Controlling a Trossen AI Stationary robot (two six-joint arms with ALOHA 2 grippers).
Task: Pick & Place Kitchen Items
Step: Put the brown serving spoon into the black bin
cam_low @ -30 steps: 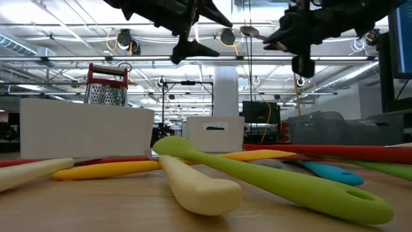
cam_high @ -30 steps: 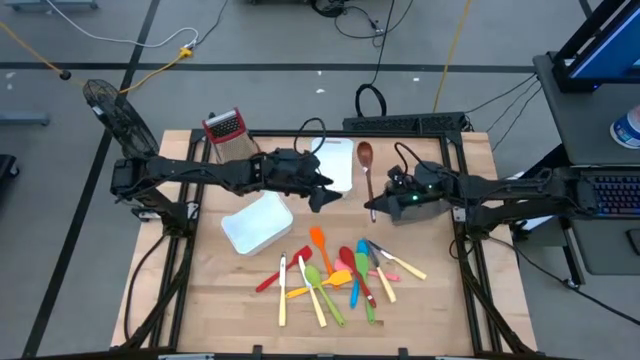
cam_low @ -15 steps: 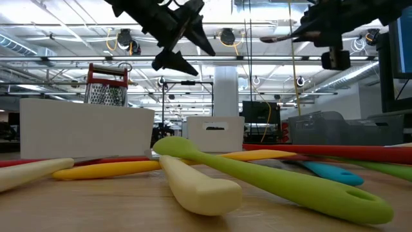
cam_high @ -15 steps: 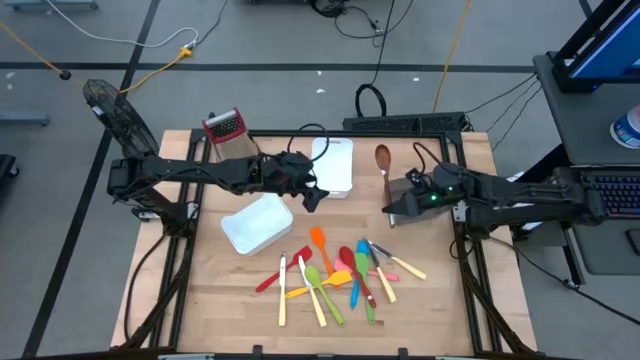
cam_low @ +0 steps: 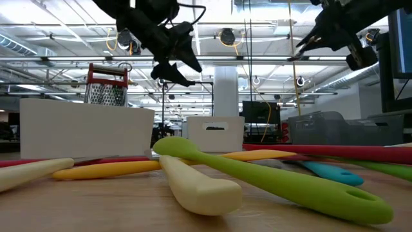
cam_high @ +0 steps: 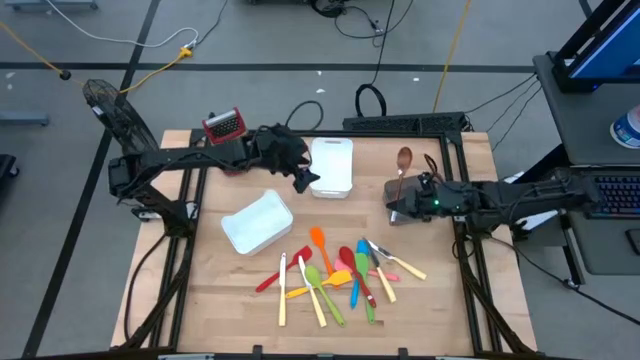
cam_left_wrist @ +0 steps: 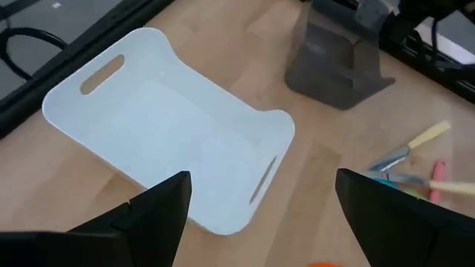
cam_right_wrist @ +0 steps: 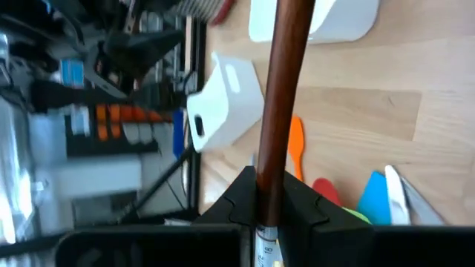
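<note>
My right gripper is right of the table's middle, shut on a brown wooden spoon held above the table. My left gripper hangs open and empty above the near left corner of the far white bin; the left wrist view shows its fingers wide apart over that bin. The other kitchen items, in red, orange, green, blue, yellow and cream, lie flat in a loose pile on the table's near half. My right gripper pinches the wooden spoon's handle near its free end between its two fingers. The handle runs out from the fingers toward the table's far edge, and its bowl is free. The spoon is lifted clear of the table.
A second white bin sits left of the middle. A metal grater with a red top stands at the far left corner. A grey bin sits below my right gripper. The table's near left corner is bare wood.
My right gripper has drawn back toward the table's right edge and rolled, carrying the wooden spoon, which stays lifted with its bowl toward the far edge. My left gripper, still open, has moved a little toward the far left, staying by the far white bin.
</note>
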